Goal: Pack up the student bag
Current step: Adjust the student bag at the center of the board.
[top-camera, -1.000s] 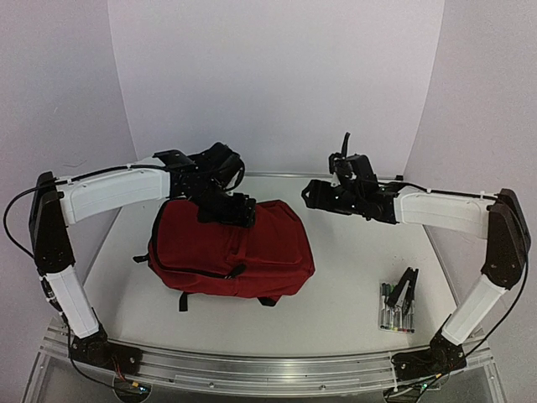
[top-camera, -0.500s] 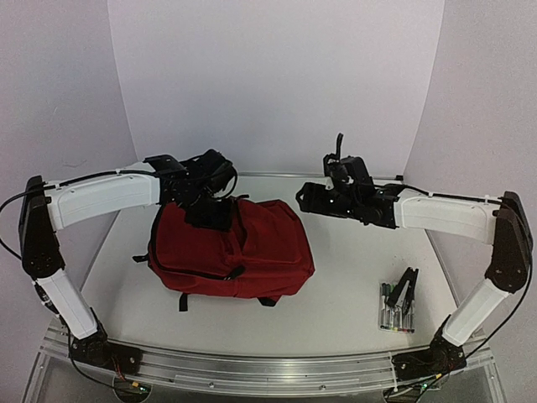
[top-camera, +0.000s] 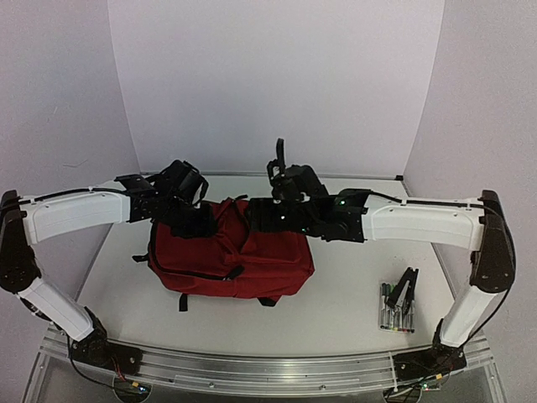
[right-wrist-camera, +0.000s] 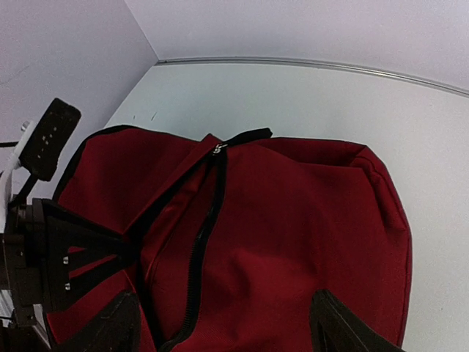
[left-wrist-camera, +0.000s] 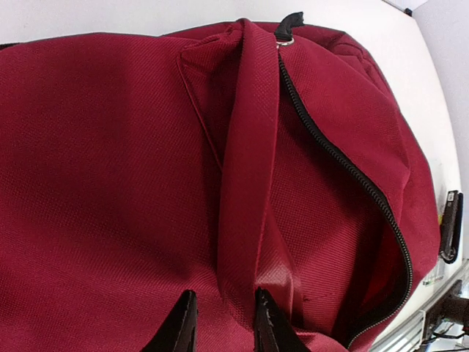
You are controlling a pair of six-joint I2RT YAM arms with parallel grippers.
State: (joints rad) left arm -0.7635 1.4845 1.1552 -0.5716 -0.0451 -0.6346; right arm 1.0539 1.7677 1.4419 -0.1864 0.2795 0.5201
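Student bag (top-camera: 252,256) is lying flat on table (top-camera: 352,277), left of ctr, zip (left-wrist-camera: 344,169) side facing up. Left gripper (left-wrist-camera: 223,293) is sitting at bag's far-left corner, jaws open, with a raised fold of red fabric between the fingers (left-wrist-camera: 183,323). Right gripper (right-wrist-camera: 223,295) is hovering over bag's far edge, jaws spread wide, holding nothing. Zip pull (right-wrist-camera: 220,149) is sitting at the track's far end. Mouth is appearing partly open (dark gap showing at one end in left wrist view; extent unclear). Markers (top-camera: 394,315) and black clip (top-camera: 407,290) are lying near right base, well apart from bag.

Handling assessment: fabric is looking soft and limp, prob. light and near empty. It will likely be sagging and sliding under any pull, so one gripper should be anchoring it. Best holds, in my judgement: pull tab for opening, fabric lip beside zip for lifting the mouth. Flat panels are offering nothing to pinch
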